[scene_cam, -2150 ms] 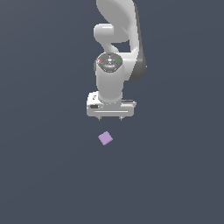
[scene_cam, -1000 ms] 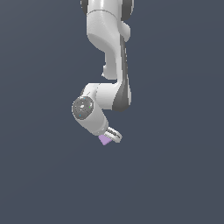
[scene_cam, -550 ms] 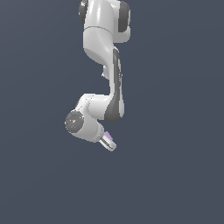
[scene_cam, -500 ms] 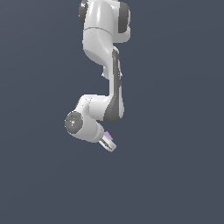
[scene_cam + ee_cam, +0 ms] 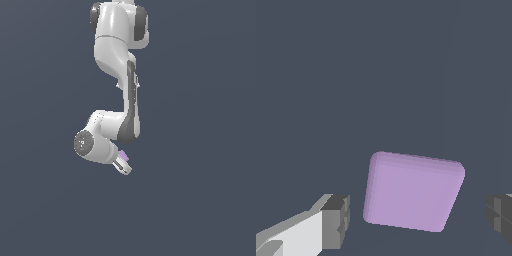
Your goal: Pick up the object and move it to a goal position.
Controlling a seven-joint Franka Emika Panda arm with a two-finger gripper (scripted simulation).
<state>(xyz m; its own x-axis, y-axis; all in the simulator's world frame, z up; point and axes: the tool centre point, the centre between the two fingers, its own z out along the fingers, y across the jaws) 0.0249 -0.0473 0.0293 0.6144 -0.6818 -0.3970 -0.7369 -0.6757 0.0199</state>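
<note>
The object, a small lavender cube, lies on the dark grey floor. In the wrist view the cube fills the space between my fingers. My gripper is low, tilted, and straddles the cube. In the wrist view the gripper is open. One dark pad and the other pad each stand a small gap away from the cube's sides. Neither pad touches it. In the exterior view the white hand hides part of the cube.
The white arm reaches down from the top of the exterior view, its wrist bulging toward the exterior view's left. The floor is plain dark grey. No goal marker shows.
The hand came down from above the cube, tilted toward the exterior view's left and put its fingers around it. The cube has stayed in place. Little has moved in the last half second.
</note>
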